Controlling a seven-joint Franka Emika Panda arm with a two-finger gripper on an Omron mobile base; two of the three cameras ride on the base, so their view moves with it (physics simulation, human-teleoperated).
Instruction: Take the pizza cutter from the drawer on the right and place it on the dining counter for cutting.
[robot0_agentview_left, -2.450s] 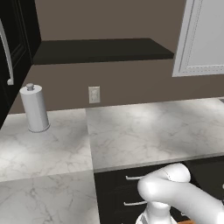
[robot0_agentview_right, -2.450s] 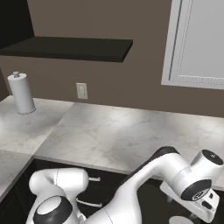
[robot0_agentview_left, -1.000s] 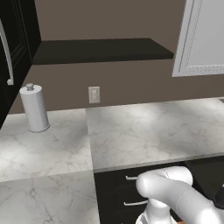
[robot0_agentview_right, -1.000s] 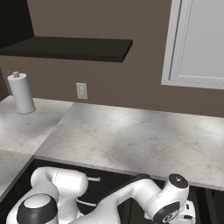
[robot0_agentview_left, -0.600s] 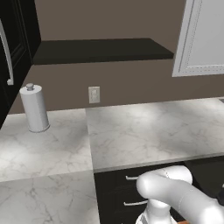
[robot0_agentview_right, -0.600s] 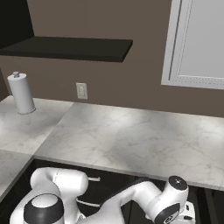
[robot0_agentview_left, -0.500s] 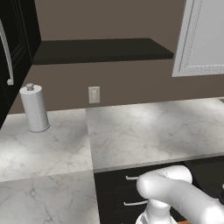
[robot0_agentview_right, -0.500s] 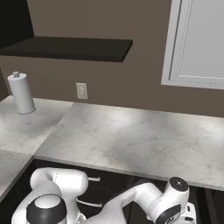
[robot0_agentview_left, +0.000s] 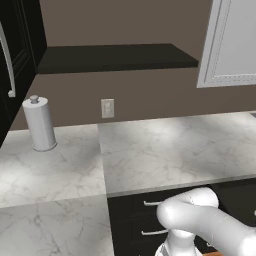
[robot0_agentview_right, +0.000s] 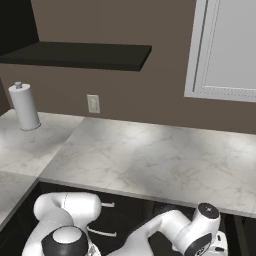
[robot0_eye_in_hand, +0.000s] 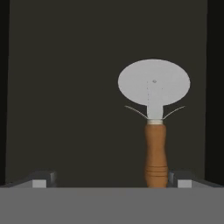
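Wooden pizza cutter (robot0_eye_in_hand: 154, 127) handle end cut off

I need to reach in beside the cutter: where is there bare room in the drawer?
The drawer floor is bare to the left of the pizza cutter and beyond its wheel. Tighter on the right, between the wooden handle and the drawer's side wall.

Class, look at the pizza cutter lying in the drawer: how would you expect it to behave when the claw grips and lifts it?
The pizza cutter looks rigid, wood and metal, so it probably won't flex. Its rounded handle may roll or twist between the fingers. The wide wheel could make it head-heavy, so it might tip if gripped at the handle's end.
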